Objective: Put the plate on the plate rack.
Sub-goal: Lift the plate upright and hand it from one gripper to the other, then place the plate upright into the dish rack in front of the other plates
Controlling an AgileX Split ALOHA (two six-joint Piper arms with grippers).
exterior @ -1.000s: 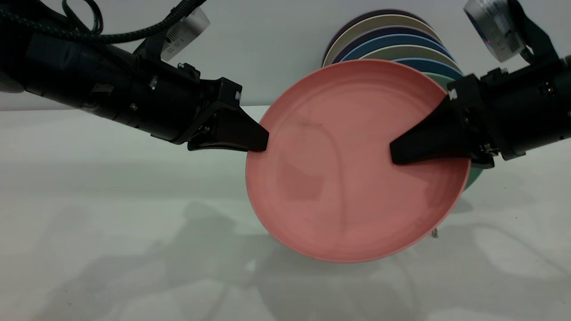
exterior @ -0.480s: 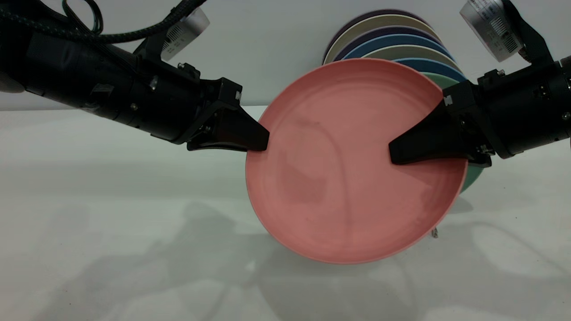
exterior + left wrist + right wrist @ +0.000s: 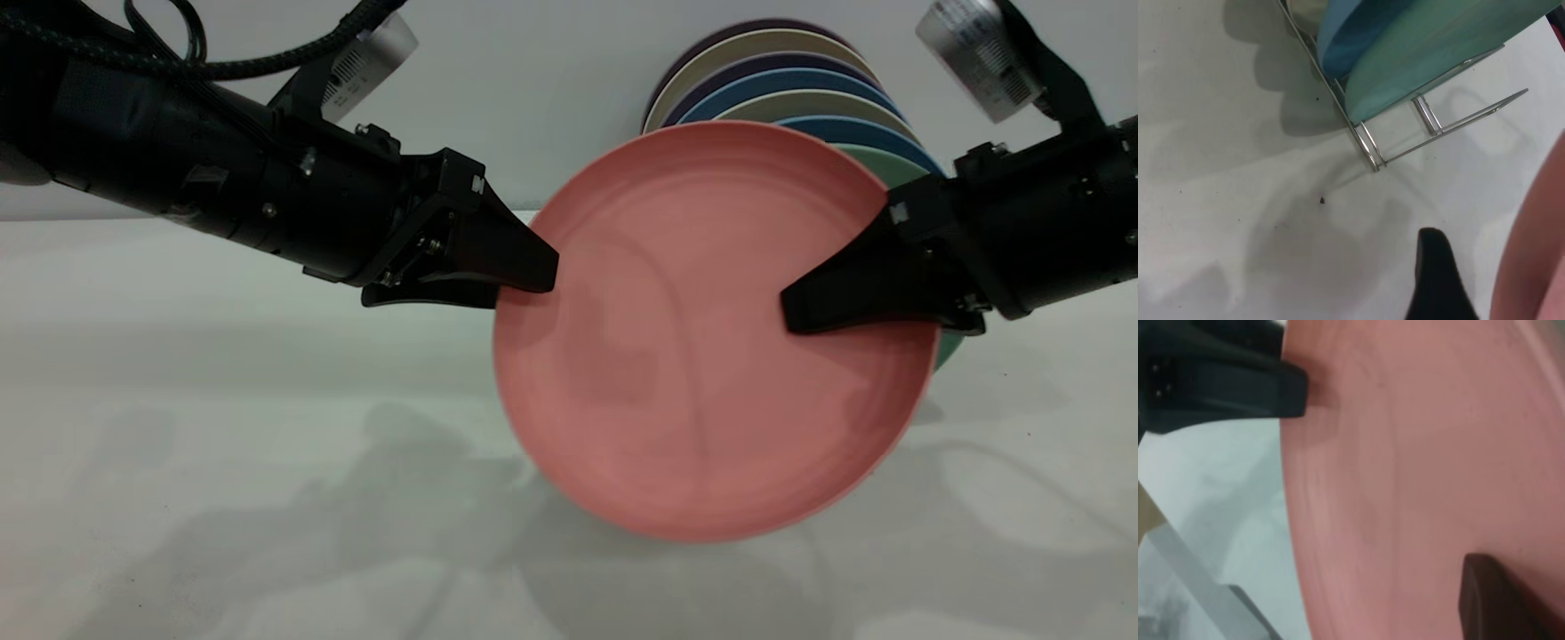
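The salmon-pink plate (image 3: 702, 356) hangs nearly upright above the table, in front of the plate rack (image 3: 1431, 123), whose silver wires show under the racked plates. My right gripper (image 3: 791, 318) is shut on the plate's right rim, one finger (image 3: 1501, 603) lying across its face. My left gripper (image 3: 533, 277) straddles the left rim with its jaws apart. In the left wrist view a gap shows between its dark finger (image 3: 1438, 280) and the plate's edge (image 3: 1538, 253). In the right wrist view the left gripper's finger (image 3: 1238, 387) reaches the plate's far rim.
Several plates stand in the rack behind the pink one, among them a teal-green plate (image 3: 1431, 53) at the front and a blue plate (image 3: 1351, 27) behind it. The rack's front wires (image 3: 1465, 120) hold no plate. White table (image 3: 222, 444) lies below.
My left gripper has opened, so its upper finger now reaches farther over the plate's left rim. The plate has sunk slightly and shifted a little right with the right gripper.
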